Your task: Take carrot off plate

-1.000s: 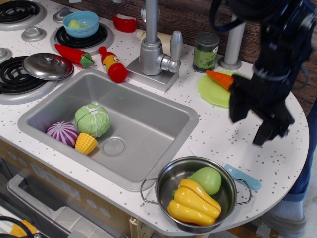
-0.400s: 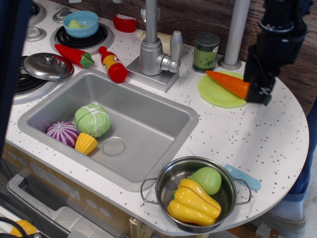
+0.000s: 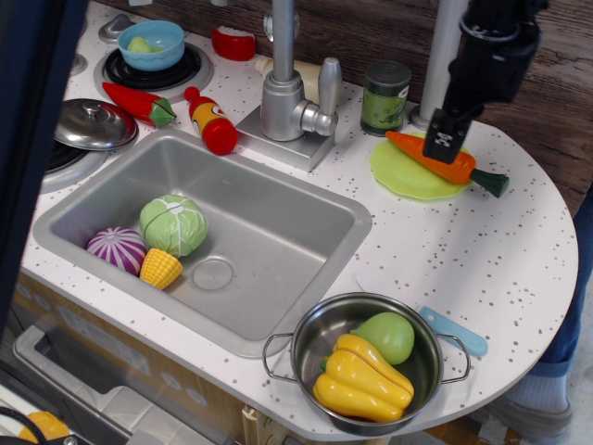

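- Carrot [image 3: 441,158] is being seen lying across the lime-green plate [image 3: 400,174] at the far right of the worktop [image 3: 482,250], its green stub overhanging the right rim.
- Claw [image 3: 442,139] is being held directly over the carrot's middle; whether its fingers are apart or clamped cannot be told.
- Green can [image 3: 385,96] is being left just beyond the plate.

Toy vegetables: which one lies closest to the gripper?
The orange carrot on the lime-green plate, directly under the gripper. The others lie far away in the sink, pot and by the stove.
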`<state>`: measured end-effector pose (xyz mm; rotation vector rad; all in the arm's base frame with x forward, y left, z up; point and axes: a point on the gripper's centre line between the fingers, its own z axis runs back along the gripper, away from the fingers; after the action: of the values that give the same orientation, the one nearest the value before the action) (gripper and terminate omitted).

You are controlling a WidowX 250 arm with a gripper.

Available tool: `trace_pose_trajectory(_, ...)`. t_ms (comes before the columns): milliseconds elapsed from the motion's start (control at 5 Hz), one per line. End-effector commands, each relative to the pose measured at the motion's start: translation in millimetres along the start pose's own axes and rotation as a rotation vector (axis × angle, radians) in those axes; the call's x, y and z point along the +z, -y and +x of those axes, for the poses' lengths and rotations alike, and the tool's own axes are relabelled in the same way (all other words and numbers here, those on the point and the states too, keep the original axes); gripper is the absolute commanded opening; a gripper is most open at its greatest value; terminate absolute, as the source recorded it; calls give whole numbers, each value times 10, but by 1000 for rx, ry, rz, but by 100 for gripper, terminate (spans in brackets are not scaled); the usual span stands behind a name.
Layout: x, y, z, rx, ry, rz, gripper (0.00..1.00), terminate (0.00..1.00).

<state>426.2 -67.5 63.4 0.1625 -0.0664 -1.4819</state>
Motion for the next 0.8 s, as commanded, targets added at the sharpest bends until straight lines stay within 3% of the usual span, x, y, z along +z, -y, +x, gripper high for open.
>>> trace_pose_trajectory(0,58,-232,-181,-87,59,139,100,0)
trace_pose_trajectory(400,-266,-223,-181,-88,132,133,100,0)
trace_pose_trajectory(600,-406,-198,-131,-76,161,103,100,0)
